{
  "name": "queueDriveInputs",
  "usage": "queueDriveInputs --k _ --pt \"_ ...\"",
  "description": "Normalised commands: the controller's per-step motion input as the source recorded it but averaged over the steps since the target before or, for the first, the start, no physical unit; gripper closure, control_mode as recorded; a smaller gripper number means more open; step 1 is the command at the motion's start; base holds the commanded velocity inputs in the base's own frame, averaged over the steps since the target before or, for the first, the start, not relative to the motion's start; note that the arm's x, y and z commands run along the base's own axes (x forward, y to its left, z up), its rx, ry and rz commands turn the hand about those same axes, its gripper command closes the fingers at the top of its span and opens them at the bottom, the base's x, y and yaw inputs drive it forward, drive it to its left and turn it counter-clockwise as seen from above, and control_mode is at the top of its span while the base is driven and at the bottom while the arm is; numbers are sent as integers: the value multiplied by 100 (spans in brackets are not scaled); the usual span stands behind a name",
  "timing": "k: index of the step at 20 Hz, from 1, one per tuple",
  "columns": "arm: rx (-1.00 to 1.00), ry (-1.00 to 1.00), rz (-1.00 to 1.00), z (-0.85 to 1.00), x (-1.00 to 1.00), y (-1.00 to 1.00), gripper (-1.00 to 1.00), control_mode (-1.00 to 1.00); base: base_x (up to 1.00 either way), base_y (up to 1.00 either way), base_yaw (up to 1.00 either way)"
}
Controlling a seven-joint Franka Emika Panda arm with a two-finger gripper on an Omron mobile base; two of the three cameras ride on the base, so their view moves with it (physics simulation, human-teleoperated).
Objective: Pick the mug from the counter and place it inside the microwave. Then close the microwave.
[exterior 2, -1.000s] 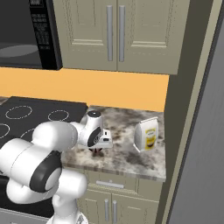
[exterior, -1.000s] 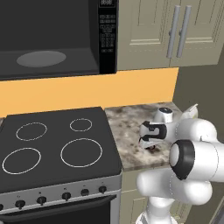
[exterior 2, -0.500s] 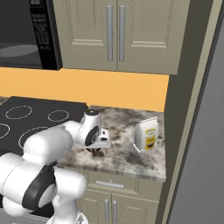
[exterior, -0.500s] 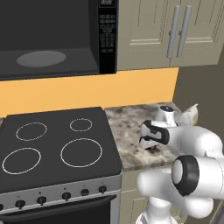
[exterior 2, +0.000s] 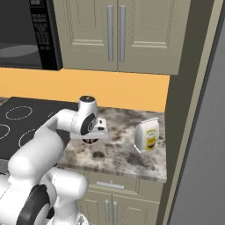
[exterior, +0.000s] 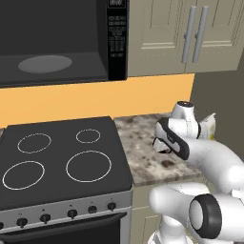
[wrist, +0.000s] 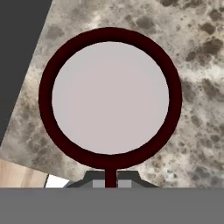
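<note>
One maroon mug (wrist: 109, 98) sits directly under the tool (wrist: 110, 178) in the hand view, seen straight down: a dark red ring around a pale inside, with its thin handle pointing toward the bottom of that view and pinched between the two dark fingertips (wrist: 95, 178). The tool is closed on that handle. Around the mug lies the speckled counter (wrist: 197, 100), and a dark strip of the stovetop (wrist: 17, 48) cuts across the upper left corner.

From the right base view, the mug (exterior 2: 90, 140) shows as a small dark shape just beneath the white hand, over the counter (exterior 2: 127, 154) near the stovetop's (exterior 2: 22, 127) right edge (whether it rests on the stone or is lifted clear, I cannot tell). A pale bag with a yellow label (exterior 2: 146, 135) stands upright well to the right of it.

In the left base view, the tool (exterior: 162, 145) hangs over the counter (exterior: 143, 157) beside the stovetop (exterior: 62, 157). The microwave (exterior: 62, 43) hangs above the stove with its grey turntable plate (exterior: 44, 64) visible and its button panel on the right.
</note>
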Motion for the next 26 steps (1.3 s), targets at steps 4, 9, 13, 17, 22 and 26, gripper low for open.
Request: queueDriveInputs --k 4,9,13,17,22,26 --pt "0 14 0 53 -37 33 100 -100 0 0 0" --pt "0 9 0 32 -46 42 100 -100 0 0 0" --pt "0 0 -2 26 -44 31 100 -100 0 0 0" --pt "0 -8 -7 22 -19 7 100 -100 0 0 0" --pt "-1 -16 -7 34 -20 18 100 -100 0 0 0" --pt "0 -18 -6 22 -20 13 100 -100 0 0 0"
